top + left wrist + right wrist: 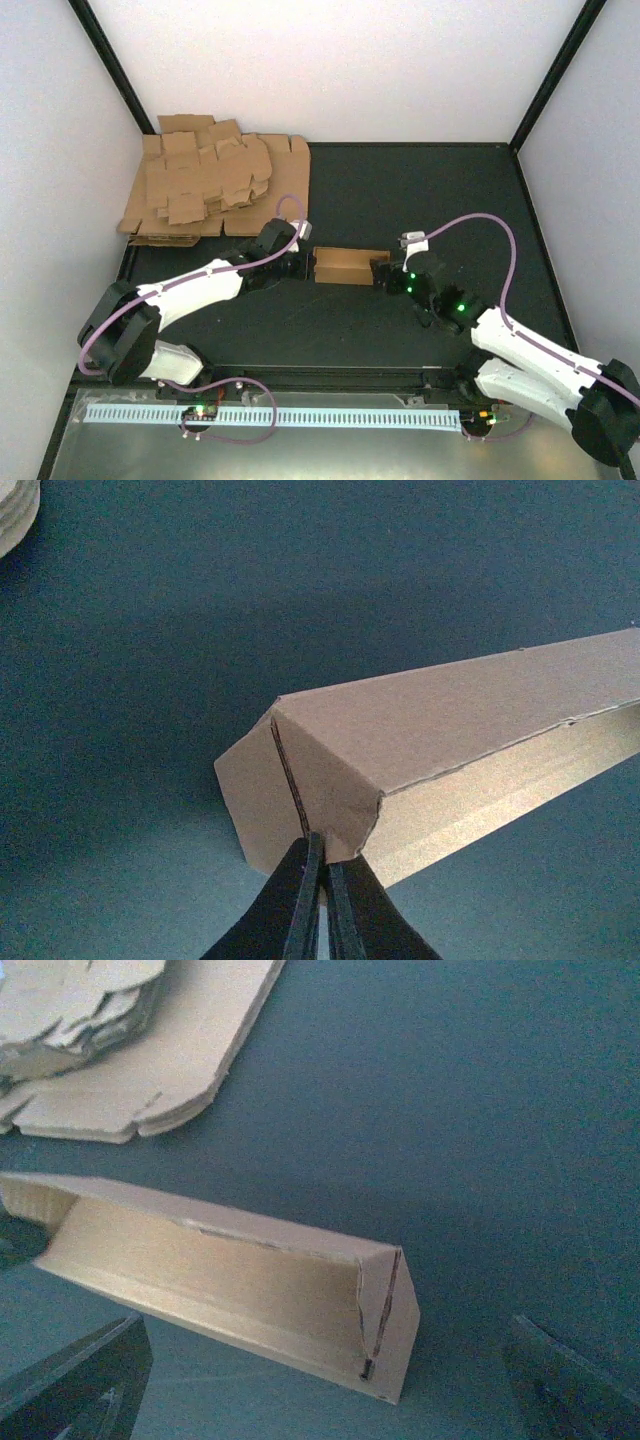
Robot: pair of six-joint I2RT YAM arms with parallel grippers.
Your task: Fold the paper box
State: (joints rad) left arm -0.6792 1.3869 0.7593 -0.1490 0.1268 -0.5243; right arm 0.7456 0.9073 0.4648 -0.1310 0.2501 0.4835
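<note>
Left gripper [318, 878] pinches the left end flap of paper box [349, 265]; right gripper [385, 272] spread wide at its right end; cardboard stack [205, 180] far left

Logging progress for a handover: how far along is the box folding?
Done so far: the paper box is an oblong carton, both ends folded over, one long side still open. In hand: the left gripper pinches one end flap; the right gripper is open. Left: probably close that side, then release.
</note>
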